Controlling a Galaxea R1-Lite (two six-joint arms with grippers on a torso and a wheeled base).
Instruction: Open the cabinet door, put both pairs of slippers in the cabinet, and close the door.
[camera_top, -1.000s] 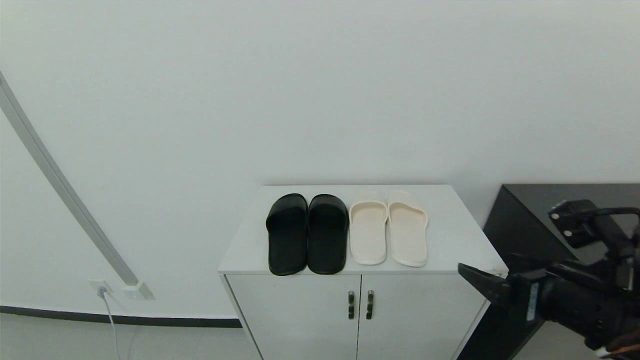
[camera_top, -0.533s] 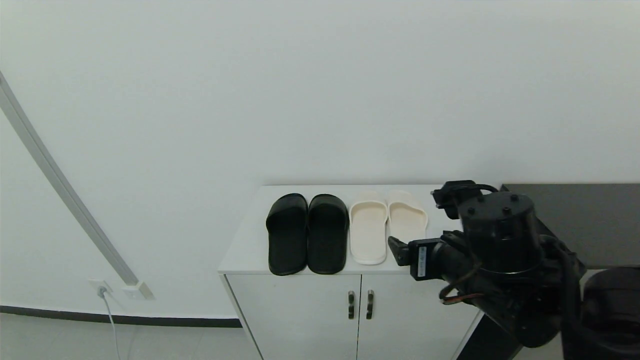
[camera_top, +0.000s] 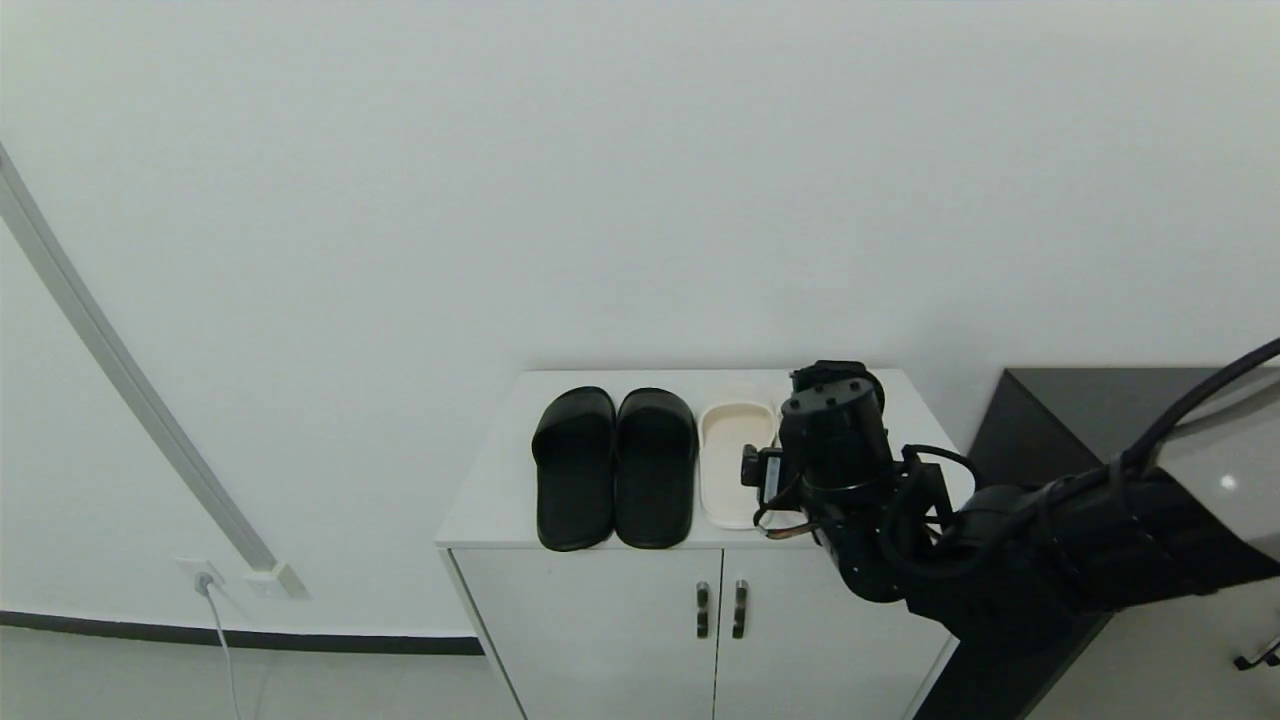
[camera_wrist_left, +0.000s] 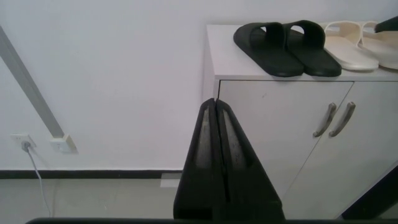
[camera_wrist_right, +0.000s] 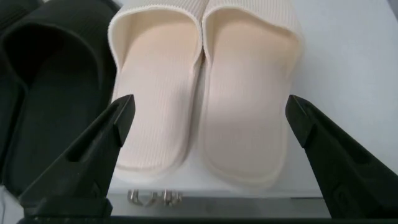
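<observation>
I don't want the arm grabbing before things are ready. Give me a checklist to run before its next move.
1. Open cabinet doors: not ok, both shut, handles untouched.
2. Open right gripper: ok, fingers spread, framing the cream slippers in the right wrist view.
3. Both cream slippers side by side: ok.
4. Near finger clear of the black slippers: cannot tell.
5. Free left gripper: ok, shut on nothing, apart from the cabinet.

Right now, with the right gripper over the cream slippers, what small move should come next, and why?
Probably lower the right gripper and close on the cream slippers: it hovers open above the pair, side by side on the cabinet top. The cabinet doors are shut, though.
</observation>
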